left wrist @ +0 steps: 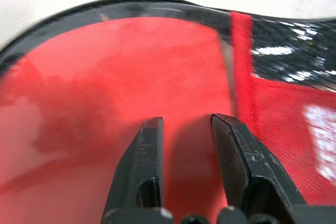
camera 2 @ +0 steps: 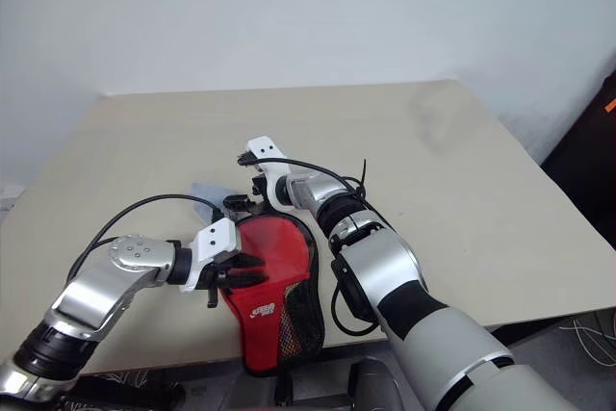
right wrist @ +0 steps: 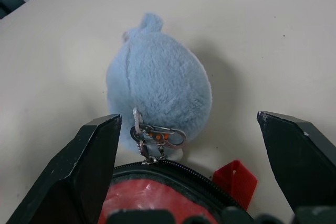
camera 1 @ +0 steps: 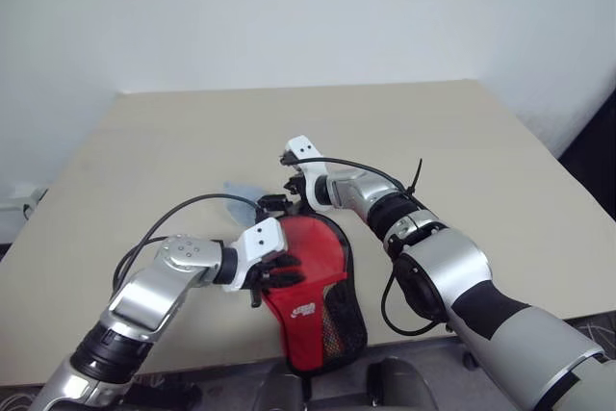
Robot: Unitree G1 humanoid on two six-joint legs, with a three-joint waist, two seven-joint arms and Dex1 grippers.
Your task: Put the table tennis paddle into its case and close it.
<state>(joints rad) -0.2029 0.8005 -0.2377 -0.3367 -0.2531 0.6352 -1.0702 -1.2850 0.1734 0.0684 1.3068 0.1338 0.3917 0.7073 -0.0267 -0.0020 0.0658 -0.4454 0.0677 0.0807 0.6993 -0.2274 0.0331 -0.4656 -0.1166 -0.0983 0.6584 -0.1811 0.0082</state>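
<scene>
The case (camera 1: 313, 291) lies at the near edge of the desk (camera 1: 173, 141), its narrow end overhanging that edge. Through its clear side shows the red face of the table tennis paddle (left wrist: 121, 77), already inside. The left gripper (camera 1: 274, 271) moves just over the case's clear side, its fingers (left wrist: 144, 166) narrowly parted and pinching nothing visible. At the case's far rim, the right gripper (camera 1: 289, 194) hangs with fingers (right wrist: 97, 156) spread wide, released, astride the zip edging. Just beyond lies the fluffy blue-grey ball (right wrist: 157, 95), clipped there. The step in hand is probably closing: the right fingers must close on the zip pull while the left steadies the case.
</scene>
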